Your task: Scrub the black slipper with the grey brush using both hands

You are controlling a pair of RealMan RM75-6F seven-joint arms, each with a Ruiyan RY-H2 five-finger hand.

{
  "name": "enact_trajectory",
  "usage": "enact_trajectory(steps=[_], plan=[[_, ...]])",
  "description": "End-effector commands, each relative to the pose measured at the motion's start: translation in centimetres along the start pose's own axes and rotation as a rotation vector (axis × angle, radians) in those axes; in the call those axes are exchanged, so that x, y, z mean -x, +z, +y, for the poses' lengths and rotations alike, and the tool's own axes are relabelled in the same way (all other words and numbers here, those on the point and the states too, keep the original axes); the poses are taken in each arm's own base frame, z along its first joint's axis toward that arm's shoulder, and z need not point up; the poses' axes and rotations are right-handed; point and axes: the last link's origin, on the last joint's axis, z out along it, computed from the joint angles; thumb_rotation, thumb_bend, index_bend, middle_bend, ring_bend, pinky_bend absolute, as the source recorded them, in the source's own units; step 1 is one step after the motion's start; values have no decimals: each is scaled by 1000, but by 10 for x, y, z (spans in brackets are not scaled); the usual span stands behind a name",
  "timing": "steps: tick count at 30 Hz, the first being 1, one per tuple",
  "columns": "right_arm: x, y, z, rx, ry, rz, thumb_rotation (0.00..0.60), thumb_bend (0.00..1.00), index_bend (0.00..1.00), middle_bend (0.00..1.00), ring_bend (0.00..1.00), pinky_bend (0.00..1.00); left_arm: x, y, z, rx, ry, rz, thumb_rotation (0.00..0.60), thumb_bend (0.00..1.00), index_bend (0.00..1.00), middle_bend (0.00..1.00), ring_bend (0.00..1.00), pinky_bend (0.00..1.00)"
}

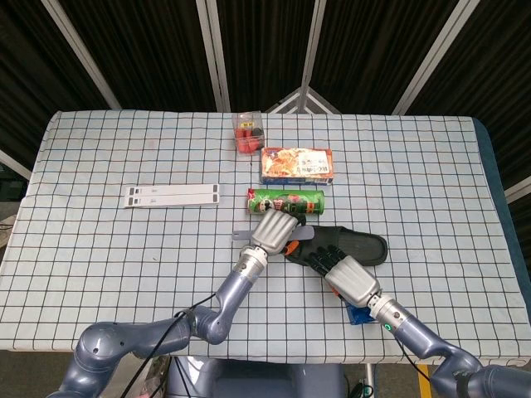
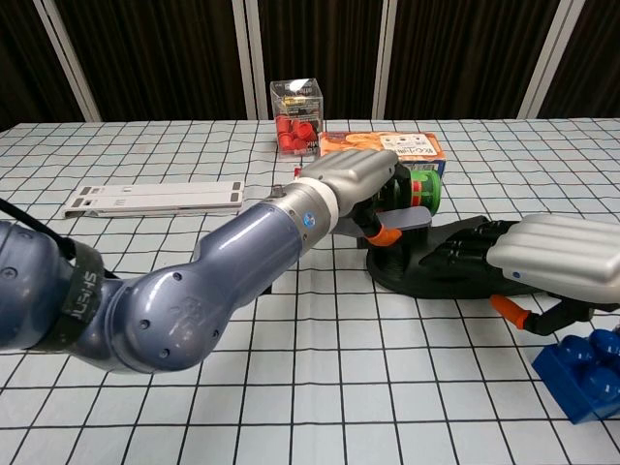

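Flat white label strip (image 1: 172, 195) at far left of checked counter (image 1: 99, 249). Left hand (image 1: 275, 232), fingers curled tight on grey brush (image 2: 412, 219), brush head over toe end of black rubber slipper (image 1: 365, 245). Slipper flat, just below green snack can (image 1: 286, 201). Right hand (image 1: 350, 277), fingers spread, pressing on slipper; blue block (image 2: 586, 373) beside wrist.

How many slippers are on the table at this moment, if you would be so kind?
1. The black slipper lies right of centre, in front of the green can, under both hands; nothing suggests a second, though the arms hide some cloth.
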Motion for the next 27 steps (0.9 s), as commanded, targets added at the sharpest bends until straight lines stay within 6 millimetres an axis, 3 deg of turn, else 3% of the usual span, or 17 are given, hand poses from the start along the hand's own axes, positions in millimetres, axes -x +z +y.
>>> enact_trajectory(steps=[1, 15, 27], plan=[[2, 1, -1, -1, -1, -6, 600, 741, 0, 122, 72, 132, 1, 3, 8, 14, -7, 2, 600, 635, 481, 617, 504, 537], [0, 0, -11, -41, -10, -2, 600, 740, 0, 122, 72, 132, 4, 14, 36, 26, -45, 5, 600, 636, 486, 619, 507, 537], [0, 0, -12, -46, -5, 0, 600, 740, 0, 122, 73, 132, 9, 15, 44, 41, -75, -27, 600, 641, 491, 622, 508, 537]])
